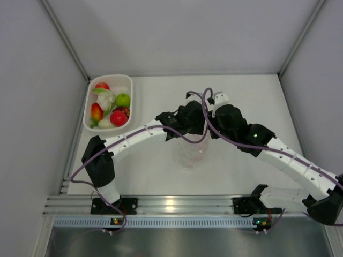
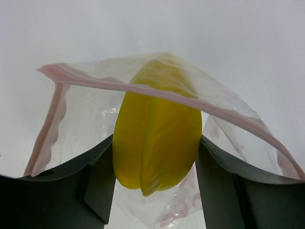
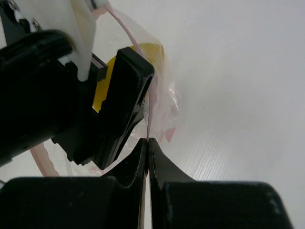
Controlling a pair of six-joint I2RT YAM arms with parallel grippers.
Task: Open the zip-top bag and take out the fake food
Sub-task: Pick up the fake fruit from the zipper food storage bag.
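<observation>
The white basket (image 1: 129,107) sat well to the left of both grippers, at the far left of the table (image 1: 268,101). It held loose fake food (image 1: 118,118) (red, green, orange-red and white pieces were distinguishable; finer detail was too small to tell).

The left gripper (image 2: 156,140) was closed to a medium width on a yellow fake fruit (image 2: 157,114), with one finger (image 2: 97,183) touching each flank. The end of the fruit nearest the wrist was outside the zip-top bag (image 2: 81,124), and the far end showed through the clear plastic. The pinkish zip strip (image 2: 95,82) crossed the fruit just beyond the fingertips, with the bag mouth open around it.

In the top view, the bag appeared as a clear crinkled shape just on the near side of the two grippers, which met over the middle of the table. Whether the bag touched the table could not be told.

The right gripper (image 3: 147,145) was just beside the left gripper, on its right. Its jaws were pressed fully together on the edge of the bag, and the pink strip ran up from between the fingertips. The yellow fruit lay just beyond them, partly hidden by the left gripper's finger.
</observation>
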